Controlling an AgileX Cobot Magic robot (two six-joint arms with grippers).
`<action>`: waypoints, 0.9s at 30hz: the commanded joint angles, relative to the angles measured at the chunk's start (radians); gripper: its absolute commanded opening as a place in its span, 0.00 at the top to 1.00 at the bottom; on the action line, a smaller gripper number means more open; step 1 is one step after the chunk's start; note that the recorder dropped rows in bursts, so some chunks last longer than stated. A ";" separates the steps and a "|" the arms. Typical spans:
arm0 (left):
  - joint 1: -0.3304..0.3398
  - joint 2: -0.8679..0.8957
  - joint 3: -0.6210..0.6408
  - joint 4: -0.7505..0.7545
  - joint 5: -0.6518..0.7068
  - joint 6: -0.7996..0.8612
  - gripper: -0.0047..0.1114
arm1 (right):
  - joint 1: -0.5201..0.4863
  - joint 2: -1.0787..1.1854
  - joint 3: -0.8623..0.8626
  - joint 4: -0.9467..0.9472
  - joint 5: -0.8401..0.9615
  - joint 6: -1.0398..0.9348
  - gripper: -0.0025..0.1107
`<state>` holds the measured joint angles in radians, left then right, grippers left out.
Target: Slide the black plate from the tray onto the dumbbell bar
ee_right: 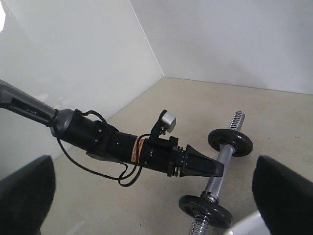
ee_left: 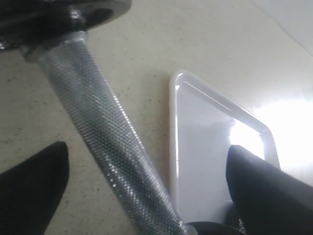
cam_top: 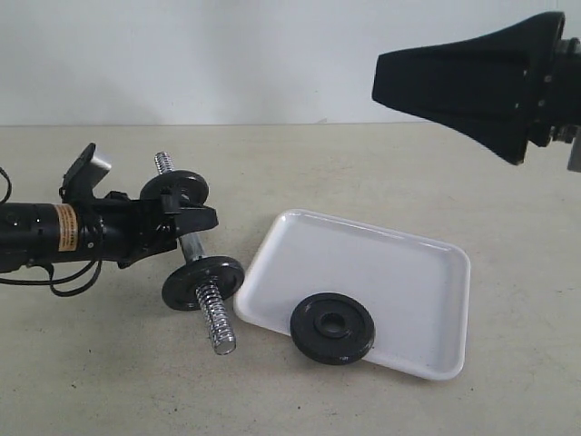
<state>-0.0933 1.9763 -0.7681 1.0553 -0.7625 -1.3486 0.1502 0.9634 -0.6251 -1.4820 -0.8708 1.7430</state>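
The black plate (cam_top: 332, 328) rests on the white tray's front rim, jutting out over it. The dumbbell bar (cam_top: 192, 250) lies on the table left of the tray, with two more black discs (cam_top: 174, 189) (cam_top: 203, 282) threaded on it. My left gripper (cam_top: 195, 218) is open and straddles the bar's knurled middle (ee_left: 107, 147). Its fingers (ee_left: 29, 186) stand apart from the bar on either side. My right gripper (cam_top: 427, 77) hangs open high above the tray's far right and holds nothing. The right wrist view shows the bar (ee_right: 222, 164) but not the black plate.
A bare beige tabletop surrounds the tray and bar, and a white wall stands at the back. The left arm (ee_right: 122, 147) with its cable loop stretches in from the left. A tray corner (ee_right: 247, 227) shows in the right wrist view.
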 commanded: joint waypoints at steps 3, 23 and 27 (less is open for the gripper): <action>0.079 -0.049 -0.004 0.116 -0.007 -0.074 0.27 | -0.001 0.003 -0.003 -0.003 -0.023 0.006 0.05; 0.162 -0.284 -0.024 0.327 -0.160 0.944 0.27 | -0.001 0.003 -0.003 -0.037 -0.027 0.003 0.05; 0.162 -0.284 -0.024 0.328 -0.096 1.370 0.27 | -0.001 0.003 -0.003 -0.047 -0.015 0.001 0.05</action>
<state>0.0687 1.7041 -0.7876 1.3788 -0.8887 -0.1973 0.1502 0.9634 -0.6251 -1.5193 -0.8933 1.7470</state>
